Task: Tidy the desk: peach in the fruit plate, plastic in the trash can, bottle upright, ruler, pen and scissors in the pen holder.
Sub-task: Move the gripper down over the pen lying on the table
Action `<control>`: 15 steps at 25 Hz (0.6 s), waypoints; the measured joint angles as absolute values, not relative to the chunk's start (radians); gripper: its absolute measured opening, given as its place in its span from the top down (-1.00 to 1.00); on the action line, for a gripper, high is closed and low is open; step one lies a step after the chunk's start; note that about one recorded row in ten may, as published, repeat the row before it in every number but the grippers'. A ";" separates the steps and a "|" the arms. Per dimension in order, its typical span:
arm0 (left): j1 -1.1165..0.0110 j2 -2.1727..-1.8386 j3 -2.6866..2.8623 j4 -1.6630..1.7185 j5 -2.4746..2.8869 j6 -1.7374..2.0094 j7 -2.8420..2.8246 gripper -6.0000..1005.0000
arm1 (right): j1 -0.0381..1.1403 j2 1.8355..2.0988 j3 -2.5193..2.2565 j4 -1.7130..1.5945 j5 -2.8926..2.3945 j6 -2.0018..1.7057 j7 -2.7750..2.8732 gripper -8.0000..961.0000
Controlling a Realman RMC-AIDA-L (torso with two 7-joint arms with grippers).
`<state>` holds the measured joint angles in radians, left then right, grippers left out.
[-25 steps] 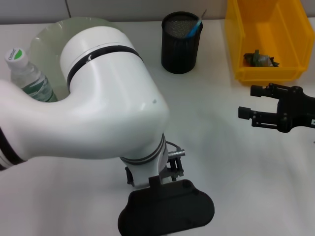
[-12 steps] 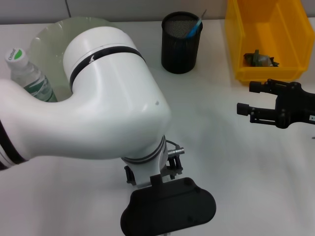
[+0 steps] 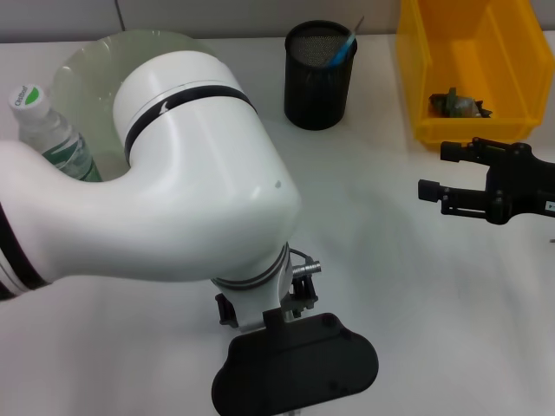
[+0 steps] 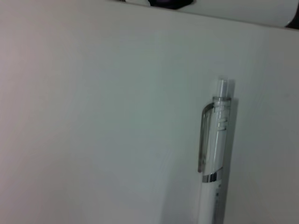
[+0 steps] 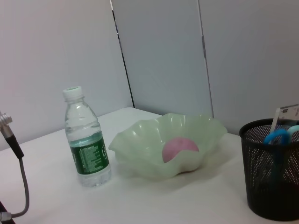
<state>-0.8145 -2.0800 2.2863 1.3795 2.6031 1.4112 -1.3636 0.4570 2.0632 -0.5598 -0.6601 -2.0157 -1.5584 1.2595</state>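
**A:** ok what's left on the desk? Left arm is hogging the whole head view lol.

**B:** Yeah, the left arm (image 3: pixel 173 191) bends down over the near-left part of the tabletop (image 3: pixel 381 286), wrist pointing at the near edge. Its camera looks straight down at a white pen (image 4: pixel 216 154) with a clear clip, lying flat on the bare surface. The left gripper's fingers just show on either side of the wrist, partly open.

**A:** And the right one?

**B:** The right gripper (image 3: pixel 438 173) hangs over the right side of the table, just in front of the yellow trash can (image 3: pixel 416 78). Fingers spread wide, nothing between them.

**A:** What about the other stuff?

**B:** The peach (image 5: pixel 180 148) sits inside the pale green fruit plate (image 5: pixel 140 144) toward the far-left corner. The bottle (image 5: pixel 86 138) stands upright just beside the plate, cap on. The black mesh pen holder (image 3: pixel 319 76) is at the far edge, between the plate and the trash can, with blue scissors (image 5: pixel 279 138) handles and what looks like a ruler (image 5: pixel 286 114) poking out. There's a crumpled scrap of plastic (image 3: pixel 458 104) down in the trash can.
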 joint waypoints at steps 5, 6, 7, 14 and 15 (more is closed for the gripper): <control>-0.817 -2.080 2.287 1.376 2.598 1.412 -1.363 -0.08 | 0.457 2.063 -0.560 -0.663 -2.016 -1.556 1.263 -0.62; -0.817 -2.080 2.287 1.378 2.597 1.415 -1.363 -0.08 | 0.457 2.063 -0.560 -0.663 -2.016 -1.556 1.263 -0.62; -0.816 -2.080 2.287 1.379 2.596 1.417 -1.364 -0.08 | 0.457 2.063 -0.560 -0.664 -2.016 -1.555 1.264 -0.62; -0.817 -2.080 2.292 1.385 2.575 1.425 -1.365 -0.08 | 0.458 2.064 -0.560 -0.669 -2.017 -1.555 1.266 -0.62; -0.818 -2.080 2.294 1.385 2.572 1.425 -1.367 -0.07 | 0.458 2.064 -0.560 -0.669 -2.018 -1.554 1.266 -0.62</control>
